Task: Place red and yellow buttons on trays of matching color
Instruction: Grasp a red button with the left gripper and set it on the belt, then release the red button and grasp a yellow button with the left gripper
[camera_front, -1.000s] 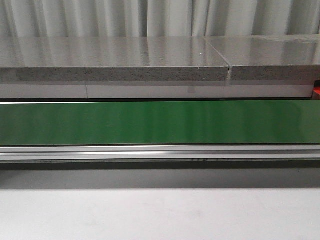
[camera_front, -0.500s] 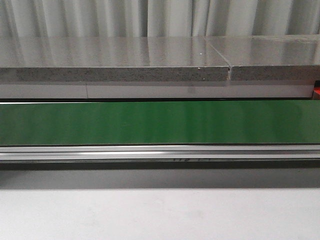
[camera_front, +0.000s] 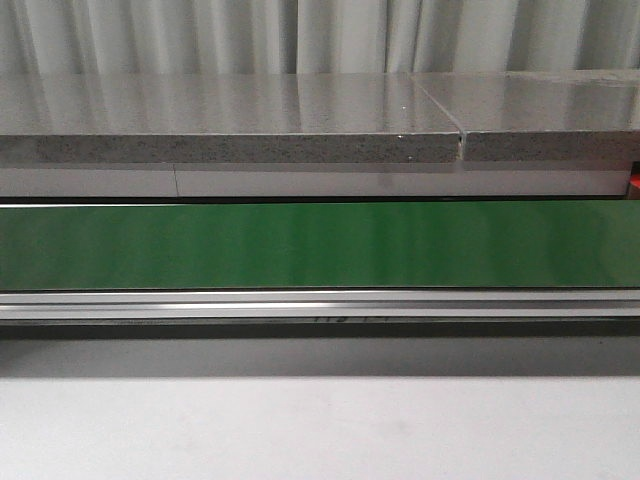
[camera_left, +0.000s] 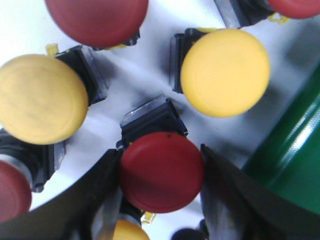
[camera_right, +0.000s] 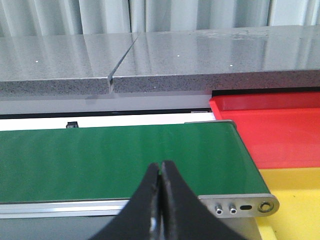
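Lighting is even and moderately bright in all three views. In my front view the grey stone slab (camera_front: 230, 105) carries soft vertical reflections of the curtain behind, the green belt (camera_front: 320, 245) shows a faint sheen, and a dark shadow band lies beneath the aluminium rail (camera_front: 320, 305). My left wrist view is very close and soft: the red button (camera_left: 161, 171) between my fingers (camera_left: 95, 200) is slightly blurred, the yellow button (camera_left: 225, 72) casts a diffuse shadow, and the edges blur. My right wrist view is sharp, with mild glare on the slab.

Glossy plastic red button (camera_left: 161, 171) — speckled stone counter (camera_front: 230, 115)
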